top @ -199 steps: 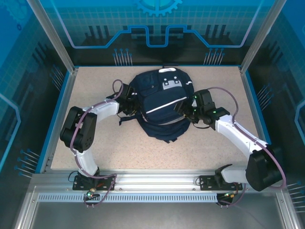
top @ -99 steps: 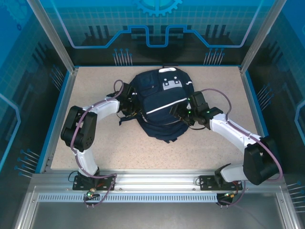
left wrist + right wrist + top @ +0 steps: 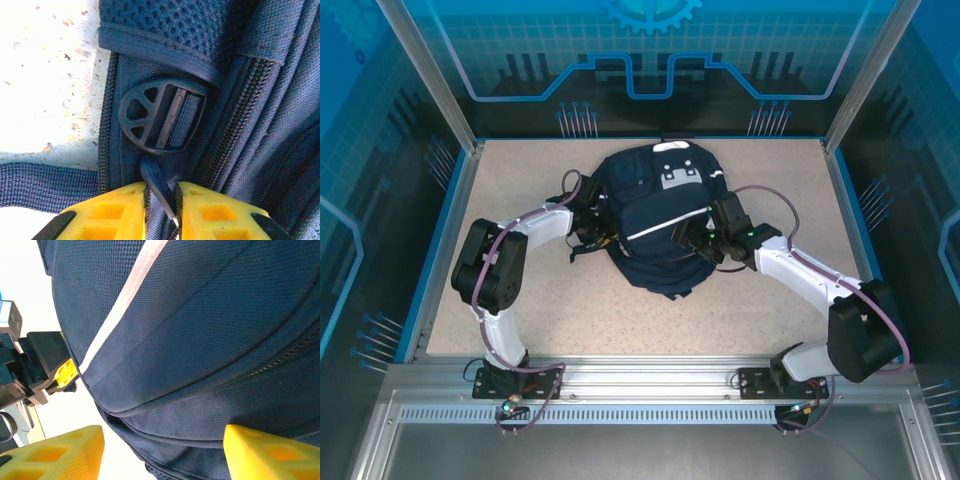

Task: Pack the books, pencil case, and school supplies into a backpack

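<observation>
The backpack (image 3: 655, 225) lies flat on the table (image 3: 520, 300), centre toward 12 o'clock. My left gripper (image 3: 161, 200) is at its 9 o'clock edge, jaws clamped on the dark zip pull (image 3: 156, 182) just below a round buckle (image 3: 160, 117). My right gripper (image 3: 162, 435) sits at the bag's 3 o'clock side, jaws wide apart and gripping nothing, with the navy fabric bulging just ahead of them.

I judge the step to be working the zip. Whether it runs open or shut from here, I cannot tell. Next, the left needs a steady pull along the zip track without losing the thin tab. The right should press or pinch the fabric so the bag does not slide toward 9 o'clock.
</observation>
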